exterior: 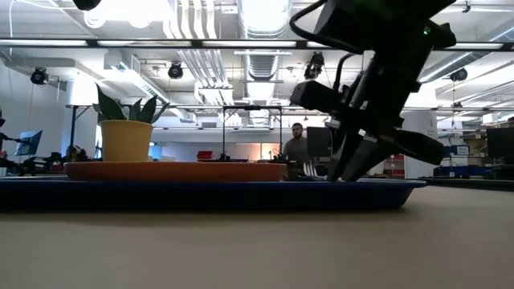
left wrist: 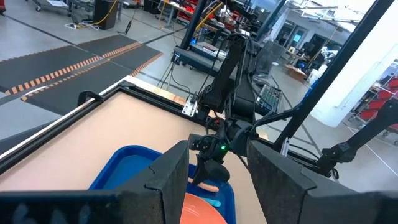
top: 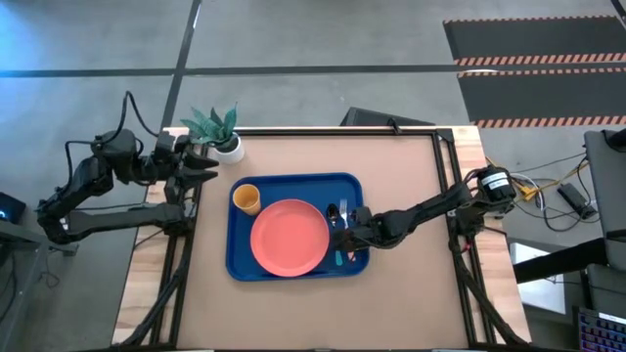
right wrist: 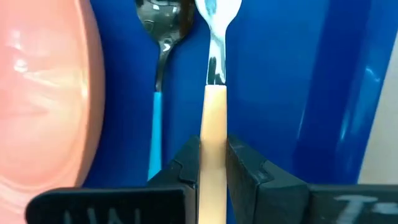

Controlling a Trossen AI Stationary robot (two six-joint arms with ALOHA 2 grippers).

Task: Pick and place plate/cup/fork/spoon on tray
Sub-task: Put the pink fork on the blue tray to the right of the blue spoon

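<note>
The fork is gripped by its pale handle between the fingers of the right end effector, low over the tray, beside the spoon and the plate. The cup is seen standing in the tray's corner. The left end effector is held partly open above the tabletop edge.

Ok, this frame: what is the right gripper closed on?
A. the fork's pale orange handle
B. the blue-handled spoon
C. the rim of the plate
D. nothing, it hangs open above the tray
A: in the right wrist view the right gripper pinches the fork by its pale orange handle, while the spoon lies free beside it on the tray.
</note>
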